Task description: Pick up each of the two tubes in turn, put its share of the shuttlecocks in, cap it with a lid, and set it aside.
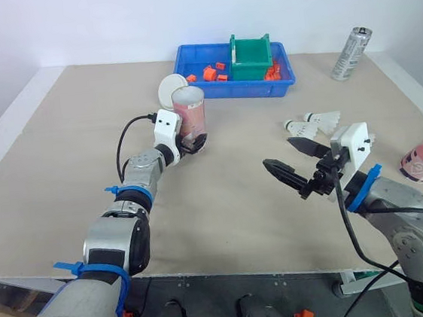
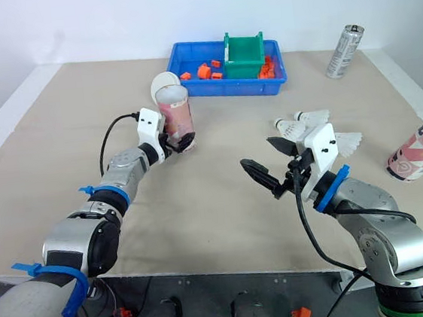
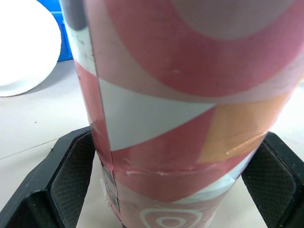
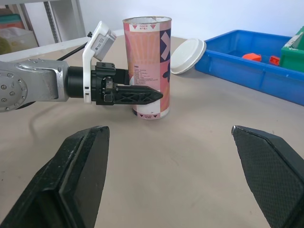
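This looks like a robotics lab or test room. A bare beige worktop [image 1: 223, 195] stands against a plain white wall [image 1: 181, 10]. It carries a blue parts bin [image 1: 227, 90] of small orange pieces [image 1: 209, 73] with a green bin [image 1: 250, 56] set inside. Pale shelving [image 4: 47, 21] with storage boxes stands beyond the worktop's edge.

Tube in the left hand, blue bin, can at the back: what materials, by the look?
The tube looks like printed cardboard, fairly matt, with a lengthwise seam in the wrap. The blue bin is probably moulded plastic, smooth with a slight sheen. The can looks silvery and metallic, likely aluminium.
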Controlling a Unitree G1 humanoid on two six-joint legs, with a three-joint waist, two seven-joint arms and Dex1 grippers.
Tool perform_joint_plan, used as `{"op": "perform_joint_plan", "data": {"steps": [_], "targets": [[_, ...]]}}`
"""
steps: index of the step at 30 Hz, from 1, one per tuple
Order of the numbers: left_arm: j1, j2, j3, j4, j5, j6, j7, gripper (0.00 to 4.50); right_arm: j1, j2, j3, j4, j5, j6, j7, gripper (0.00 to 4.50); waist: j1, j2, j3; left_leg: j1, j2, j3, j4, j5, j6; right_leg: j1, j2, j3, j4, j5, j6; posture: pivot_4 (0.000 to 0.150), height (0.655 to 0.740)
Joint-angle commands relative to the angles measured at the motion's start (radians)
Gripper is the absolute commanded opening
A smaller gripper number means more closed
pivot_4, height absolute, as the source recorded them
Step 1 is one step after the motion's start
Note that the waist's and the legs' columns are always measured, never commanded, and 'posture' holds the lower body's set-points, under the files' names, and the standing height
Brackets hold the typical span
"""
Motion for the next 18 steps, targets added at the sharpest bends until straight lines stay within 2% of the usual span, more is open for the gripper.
{"op": "perform_joint_plan", "data": {"steps": [1, 2, 3, 4, 18], "targets": [[-0.024, 0.005, 0.007, -0.011, 0.007, -0.018, -0.002, 4.5, -0.011, 0.0, -0.008, -0.02, 0.007, -0.012, 0.0, 4.42, 0.0, 0.0, 0.0, 0.0, 0.0, 0.0, 0.0, 0.0, 0.0, 0.0, 0.0, 0.0, 0.0, 0.0, 0.0, 0.15, 0.7367], [-0.023, 0.006, 0.007, -0.011, 0.009, -0.019, 0.001, 3.97, -0.012, 0.0, -0.007, -0.02, 0.008, -0.012, 0.001, 4.5, 0.0, 0.0, 0.0, 0.0, 0.0, 0.0, 0.0, 0.0, 0.0, 0.0, 0.0, 0.0, 0.0, 0.0, 0.0, 0.15, 0.7367], [-0.023, 0.007, 0.003, -0.011, 0.015, -0.019, 0.001, 3.81, -0.013, 0.0, -0.006, -0.019, 0.01, -0.012, 0.002, 4.5, 0.0, 0.0, 0.0, 0.0, 0.0, 0.0, 0.0, 0.0, 0.0, 0.0, 0.0, 0.0, 0.0, 0.0, 0.0, 0.15, 0.7367], [-0.023, 0.008, 0.001, -0.011, 0.018, -0.02, 0.001, 3.32, -0.014, 0.0, -0.005, -0.018, 0.011, -0.012, 0.003, 4.5, 0.0, 0.0, 0.0, 0.0, 0.0, 0.0, 0.0, 0.0, 0.0, 0.0, 0.0, 0.0, 0.0, 0.0, 0.0, 0.15, 0.7367], [-0.01, 0.034, 0.001, -0.037, 0.022, -0.047, -0.051, 3.32, -0.011, -0.005, -0.013, -0.018, 0.008, -0.014, 0.0, 4.5, 0.0, 0.0, 0.0, 0.0, 0.0, 0.0, 0.0, 0.0, 0.0, 0.0, 0.0, 0.0, 0.001, 0.0, 0.0, 0.15, 0.7367]]}}
